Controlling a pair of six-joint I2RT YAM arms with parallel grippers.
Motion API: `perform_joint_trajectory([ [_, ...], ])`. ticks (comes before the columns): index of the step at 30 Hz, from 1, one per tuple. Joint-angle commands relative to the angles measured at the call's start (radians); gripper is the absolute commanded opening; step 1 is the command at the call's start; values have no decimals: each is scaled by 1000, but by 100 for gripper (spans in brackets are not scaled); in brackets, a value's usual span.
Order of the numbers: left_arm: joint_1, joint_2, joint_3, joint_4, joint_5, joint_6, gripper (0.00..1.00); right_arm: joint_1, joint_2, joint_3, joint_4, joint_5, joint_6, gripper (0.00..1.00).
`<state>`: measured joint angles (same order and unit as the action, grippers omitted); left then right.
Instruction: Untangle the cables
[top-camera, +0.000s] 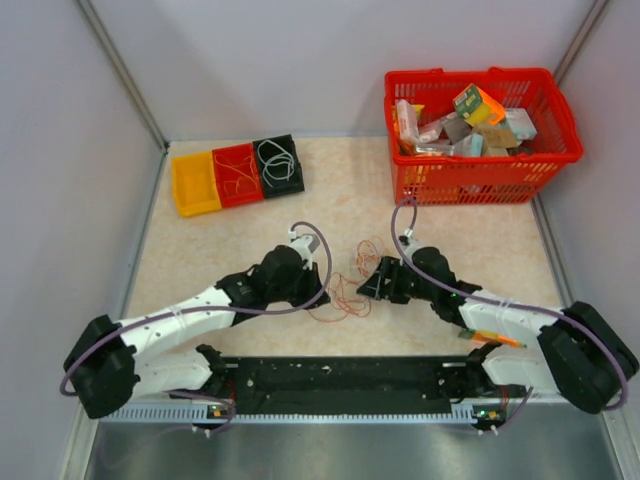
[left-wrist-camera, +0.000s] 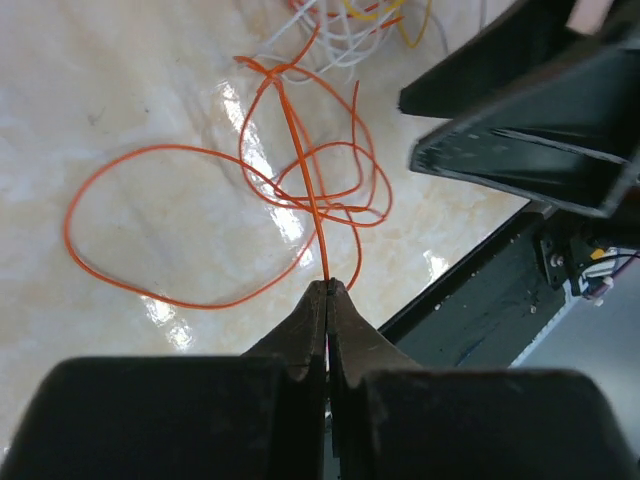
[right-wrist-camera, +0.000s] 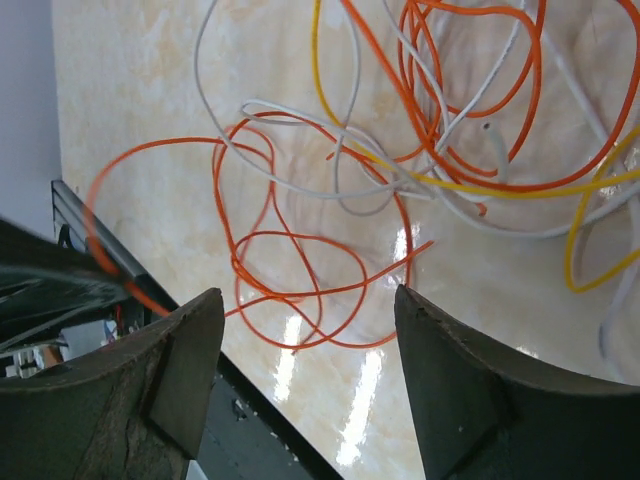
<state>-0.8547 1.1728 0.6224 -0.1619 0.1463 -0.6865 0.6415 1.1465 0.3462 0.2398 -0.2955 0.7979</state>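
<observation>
A snarl of thin orange, white and yellow cables (top-camera: 350, 285) lies on the table between my two grippers. My left gripper (left-wrist-camera: 328, 285) is shut on a strand of the orange cable (left-wrist-camera: 312, 205), which runs taut from the fingertips up into the loops on the table. In the top view the left gripper (top-camera: 318, 282) sits at the tangle's left edge. My right gripper (right-wrist-camera: 308, 330) is open and empty, hovering over orange loops (right-wrist-camera: 240, 275), with white (right-wrist-camera: 290, 110) and yellow (right-wrist-camera: 470, 187) strands crossing beyond. It is at the tangle's right edge (top-camera: 364, 285).
Yellow (top-camera: 195, 183), red (top-camera: 237, 173) and black (top-camera: 279, 164) bins sit at the back left; the black one holds a white coil, the red one a red coil. A red basket (top-camera: 480, 180) of packages stands at the back right. A black rail (top-camera: 340, 375) runs along the near edge.
</observation>
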Motion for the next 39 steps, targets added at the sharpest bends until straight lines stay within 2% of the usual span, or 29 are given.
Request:
perform_joint_trajectory([
  [1, -12, -155, 54, -71, -44, 91, 0, 12, 125, 103, 102, 24, 26, 65],
  [3, -12, -205, 53, -97, -30, 117, 0, 12, 203, 149, 119, 19, 32, 59],
  [6, -12, -251, 60, -113, 57, 159, 0, 11, 298, 220, 113, 68, 58, 56],
  [9, -14, -283, 140, -215, 84, 220, 0, 10, 346, 260, 67, 241, 125, 52],
  [10, -12, -306, 179, -255, 66, 244, 0, 6, 355, 273, 26, 322, 138, 42],
  [11, -12, -332, 225, -299, 40, 269, 0, 4, 361, 280, -24, 432, 152, 24],
  [12, -12, -363, 270, -348, 4, 300, 0, 0, 360, 277, -49, 500, 170, 13],
  [14, -12, -412, 373, -407, -88, 356, 0, -25, 352, 249, -74, 594, 181, 4],
  [17, -12, -453, 561, -473, -290, 419, 0, -69, 305, 202, -95, 637, 159, 0],
  [20, -12, -463, 722, -501, -405, 490, 0, -101, 233, 156, -128, 674, 130, 0],
  [23, -12, -443, 822, -502, -487, 519, 0, -105, 159, 120, -148, 699, 94, 0],
  [27, -12, -388, 885, -524, -583, 490, 0, -105, 89, 106, -161, 648, 15, 4],
  [31, -12, -361, 950, -573, -723, 467, 0, -117, 12, 62, -186, 717, 9, 0],
  [35, -12, -407, 964, -530, -810, 508, 0, -150, -11, 54, -238, 792, 21, 0],
  [39, -12, -420, 1078, -542, -898, 574, 0, -216, -36, 24, -238, 788, 40, 0],
])
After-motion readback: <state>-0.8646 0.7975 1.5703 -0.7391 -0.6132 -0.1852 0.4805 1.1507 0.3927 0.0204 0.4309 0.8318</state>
